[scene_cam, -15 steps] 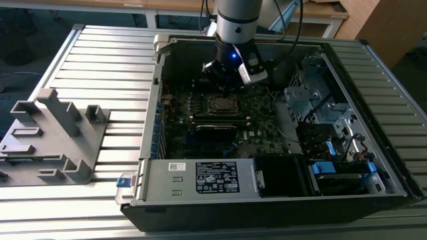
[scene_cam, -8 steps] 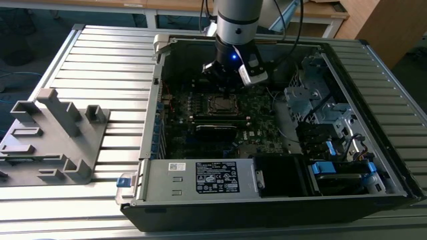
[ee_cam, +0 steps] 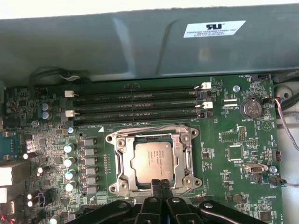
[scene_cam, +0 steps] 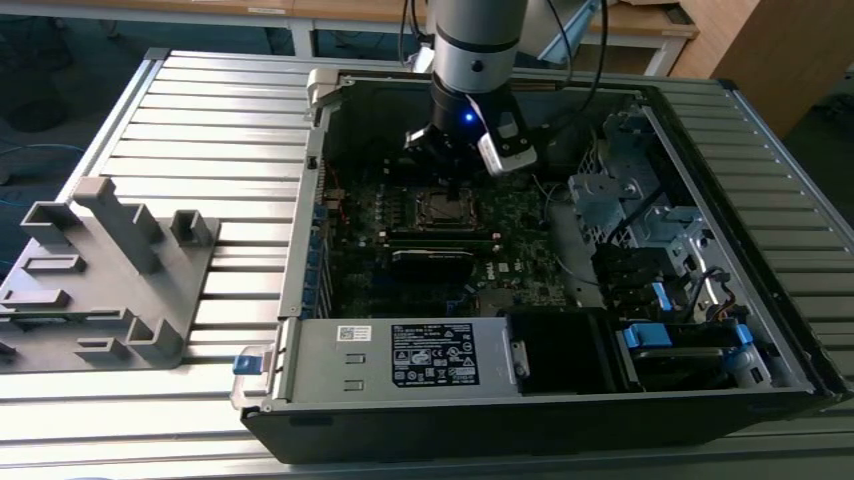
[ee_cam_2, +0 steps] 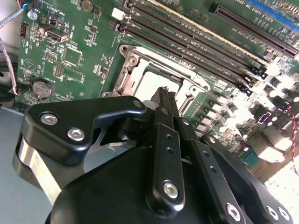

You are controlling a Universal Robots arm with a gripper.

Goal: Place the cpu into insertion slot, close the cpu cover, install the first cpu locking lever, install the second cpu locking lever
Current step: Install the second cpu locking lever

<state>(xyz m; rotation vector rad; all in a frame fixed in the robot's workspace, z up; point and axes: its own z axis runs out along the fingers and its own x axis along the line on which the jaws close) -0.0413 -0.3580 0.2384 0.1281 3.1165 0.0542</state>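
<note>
In the first wrist view the gripper (ee_cam: 160, 183) sits at the bottom centre of the frame, its 2 black fingers (ee_cam: 164, 187) pressed together into a narrow tip with nothing between them. That tip hangs at the near edge of the insertion slot (ee_cam: 183, 173) — just past it lies the cpu (ee_cam: 153, 160), flat in the socket with its dull grey top showing through the square window of the cpu cover (ee_cam: 122, 161), which lies down around it. Beyond the socket run long black memory slots (ee_cam: 138, 105), then the grey case wall (ee_cam: 140, 42).

In the exterior view the arm (scene_cam: 475, 50) reaches down from the top centre into the open computer case (scene_cam: 307, 200), the gripper (scene_cam: 447, 172) above the motherboard (scene_cam: 534, 270). A grey fixture (scene_cam: 107, 270) stands on the slatted table (scene_cam: 200, 130) at the left.
</note>
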